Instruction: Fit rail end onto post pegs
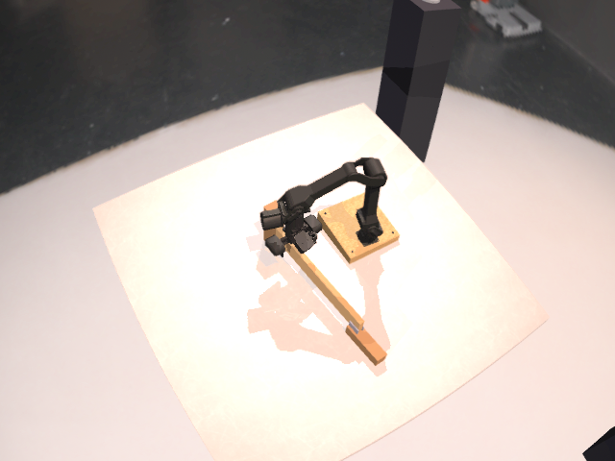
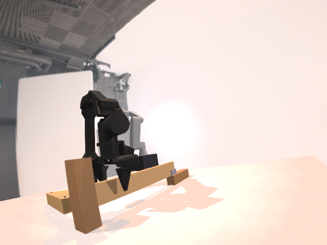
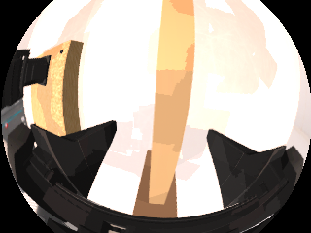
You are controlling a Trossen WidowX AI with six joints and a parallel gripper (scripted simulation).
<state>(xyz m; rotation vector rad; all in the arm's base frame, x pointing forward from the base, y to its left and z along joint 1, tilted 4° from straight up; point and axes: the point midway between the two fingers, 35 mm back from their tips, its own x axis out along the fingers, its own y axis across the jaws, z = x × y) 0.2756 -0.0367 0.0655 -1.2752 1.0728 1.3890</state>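
Note:
The wooden rail [image 1: 325,286] [image 2: 152,174] [image 3: 173,97] runs from the post to the footboard block. Its near end meets the upright post [image 1: 270,205] [image 2: 84,195] [image 3: 141,206] with no gap that I can see, and stands above the table. The rail looks about level. The pegs and holes are not visible. The far end is at the grey bracket [image 1: 354,327] [image 2: 173,172] on the low footboard block [image 1: 368,345] [image 2: 179,177]; how deep it sits is unclear. My gripper [image 1: 293,244] [image 2: 113,185] [image 3: 162,130] is wide open, its fingers on either side of the rail near the post, not gripping it.
The arm's wooden base board [image 1: 337,230] [image 2: 59,201] [image 3: 55,92] lies to one side of the rail, near the post end. A tall dark pillar [image 1: 417,79] stands behind the board's far corner. The arm's shadow falls on the other side of the rail.

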